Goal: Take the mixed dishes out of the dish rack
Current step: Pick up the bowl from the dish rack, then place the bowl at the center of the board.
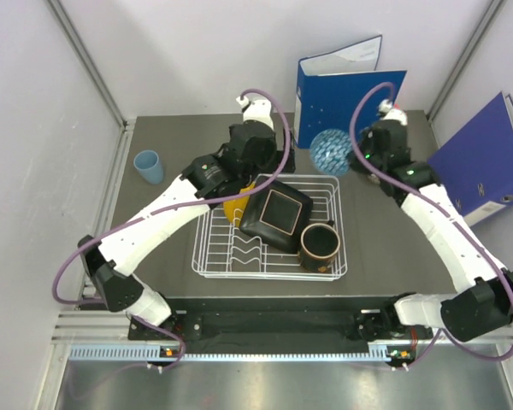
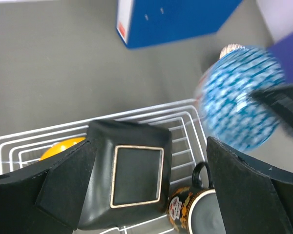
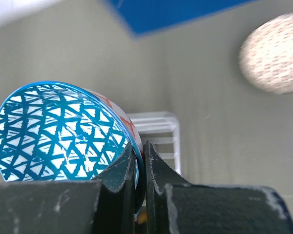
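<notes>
Jaws of the right gripper (image 3: 139, 152) are pinching only the thin rim of the bowl (image 3: 58, 130), up in the air just past the dish rack (image 1: 225, 249), so a quick swing is risking a drop. The left gripper (image 2: 149, 151) is gaping empty above the black plate (image 2: 135, 181) in the rack.

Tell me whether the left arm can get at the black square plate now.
Probably yes. The left gripper is open above the black square plate, which leans in the dish rack with nothing over it. The mug crowds one edge; the right gripper holds the speckled bowl up at the far corner.
</notes>
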`<action>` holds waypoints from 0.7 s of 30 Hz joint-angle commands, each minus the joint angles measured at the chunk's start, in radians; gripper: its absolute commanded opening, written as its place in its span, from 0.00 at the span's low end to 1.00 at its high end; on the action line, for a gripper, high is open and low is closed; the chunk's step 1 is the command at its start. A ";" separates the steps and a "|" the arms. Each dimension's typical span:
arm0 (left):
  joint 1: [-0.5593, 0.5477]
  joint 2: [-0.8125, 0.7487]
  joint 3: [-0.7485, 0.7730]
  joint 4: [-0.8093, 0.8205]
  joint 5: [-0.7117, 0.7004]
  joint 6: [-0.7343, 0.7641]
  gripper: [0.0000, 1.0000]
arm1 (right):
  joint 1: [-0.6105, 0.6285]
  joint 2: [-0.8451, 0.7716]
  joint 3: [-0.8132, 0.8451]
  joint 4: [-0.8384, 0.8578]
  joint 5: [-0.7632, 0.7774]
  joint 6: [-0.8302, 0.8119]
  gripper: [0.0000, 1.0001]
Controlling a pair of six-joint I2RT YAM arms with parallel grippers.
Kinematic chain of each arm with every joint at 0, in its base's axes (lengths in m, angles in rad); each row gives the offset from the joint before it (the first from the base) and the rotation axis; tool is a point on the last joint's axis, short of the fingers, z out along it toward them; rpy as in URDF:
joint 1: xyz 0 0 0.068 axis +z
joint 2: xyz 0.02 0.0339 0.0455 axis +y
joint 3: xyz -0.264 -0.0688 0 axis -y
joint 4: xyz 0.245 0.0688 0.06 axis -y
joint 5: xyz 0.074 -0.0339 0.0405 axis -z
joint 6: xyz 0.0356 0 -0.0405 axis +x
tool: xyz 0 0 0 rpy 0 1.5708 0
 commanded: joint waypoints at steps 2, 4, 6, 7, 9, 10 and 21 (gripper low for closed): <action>0.010 -0.109 -0.050 0.076 -0.092 -0.010 0.99 | -0.181 0.042 0.163 0.015 0.051 0.057 0.00; 0.013 -0.132 -0.108 0.104 -0.080 -0.005 0.99 | -0.252 0.117 0.203 -0.003 0.058 0.078 0.00; 0.013 -0.163 -0.144 0.119 -0.077 -0.013 0.99 | -0.293 0.165 0.228 -0.003 0.070 0.089 0.00; 0.013 -0.180 -0.171 0.122 -0.081 -0.014 0.99 | -0.304 0.203 0.229 0.003 0.079 0.104 0.00; 0.013 -0.197 -0.194 0.119 -0.094 -0.017 0.99 | -0.338 0.236 0.235 0.018 0.093 0.121 0.00; 0.011 -0.213 -0.214 0.115 -0.106 -0.017 0.99 | -0.349 0.271 0.241 0.020 0.093 0.129 0.00; 0.016 -0.341 -0.383 0.161 -0.141 -0.006 0.99 | -0.442 0.401 0.281 0.027 0.111 0.175 0.00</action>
